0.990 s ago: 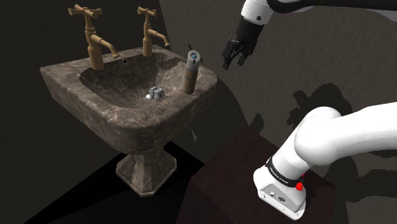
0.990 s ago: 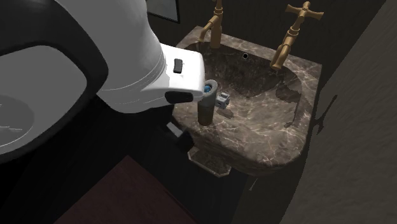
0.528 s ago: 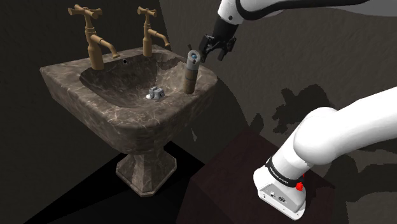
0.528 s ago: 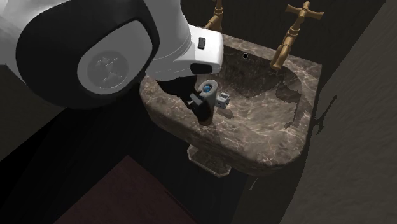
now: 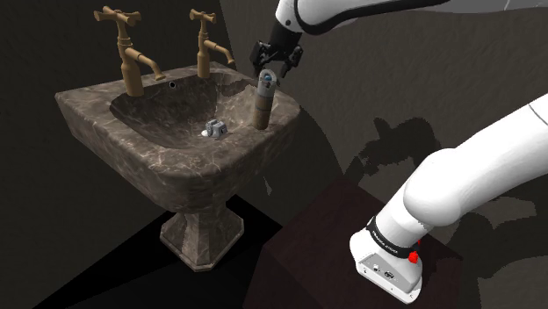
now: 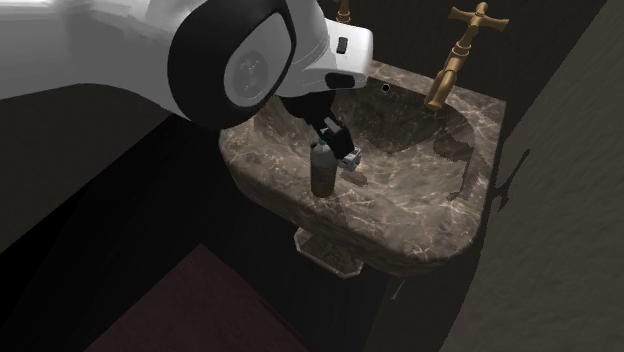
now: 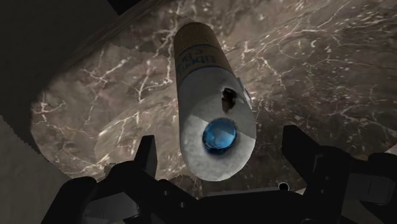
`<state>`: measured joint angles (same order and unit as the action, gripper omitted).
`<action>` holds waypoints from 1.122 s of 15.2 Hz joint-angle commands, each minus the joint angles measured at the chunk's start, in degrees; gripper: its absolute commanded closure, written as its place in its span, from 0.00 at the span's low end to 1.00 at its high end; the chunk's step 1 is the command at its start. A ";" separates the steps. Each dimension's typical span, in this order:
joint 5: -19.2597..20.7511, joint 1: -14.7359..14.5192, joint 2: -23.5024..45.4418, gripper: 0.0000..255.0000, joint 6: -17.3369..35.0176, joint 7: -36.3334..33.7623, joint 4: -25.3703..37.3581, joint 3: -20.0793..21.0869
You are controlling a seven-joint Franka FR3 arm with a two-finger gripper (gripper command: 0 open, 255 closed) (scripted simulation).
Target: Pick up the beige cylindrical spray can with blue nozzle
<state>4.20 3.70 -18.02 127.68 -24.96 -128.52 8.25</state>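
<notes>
The spray can [image 5: 263, 104] is stood upright on the side rim of the dark marble sink [image 5: 97, 132]. Its long axis is set straight up, and its top is pointed at the gripper [image 5: 274, 68]. It is seen as a pale beige tube with blue writing, a rough whitish top and a round blue nozzle [image 7: 219, 135]. The gripper is held just above it, over the sink's rim. The jaws are spread wide, with one finger on each side of the can's top, and nothing is gripped.

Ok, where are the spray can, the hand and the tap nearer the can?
spray can [image 5: 262, 110], shoulder view, middle of its body.
hand [image 5: 273, 72], shoulder view, midway between its open fingertips.
tap nearer the can [image 5: 206, 53], shoulder view, on its upright stem.
</notes>
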 commanded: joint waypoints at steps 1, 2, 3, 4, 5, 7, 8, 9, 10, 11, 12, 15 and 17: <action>0.24 0.08 0.68 0.00 1.63 -0.51 -0.80 0.17; 0.32 0.10 0.85 0.00 2.41 -0.62 -1.41 0.20; 0.40 0.12 1.04 0.00 3.20 -0.74 -2.02 0.24; 0.49 0.14 1.24 0.00 3.98 -0.86 -2.61 0.27; 0.64 0.18 1.58 0.00 5.23 -1.05 -3.52 0.33; 0.64 0.18 1.58 0.00 5.23 -1.05 -3.52 0.33; 0.62 0.19 1.51 1.00 5.17 -0.99 -3.53 0.29; 0.61 0.19 1.52 1.00 5.19 -0.97 -3.53 0.28; 0.61 0.20 1.52 1.00 5.18 -0.96 -3.53 0.27; 0.61 0.19 1.50 1.00 5.18 -0.97 -3.54 0.28; 0.61 0.19 1.50 1.00 5.17 -0.97 -3.54 0.28; 0.61 0.18 1.50 1.00 5.18 -0.99 -3.54 0.29; 0.64 0.17 1.58 1.00 5.23 -1.05 -3.52 0.32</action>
<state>4.87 3.92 -16.54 132.90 -25.95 -132.03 8.50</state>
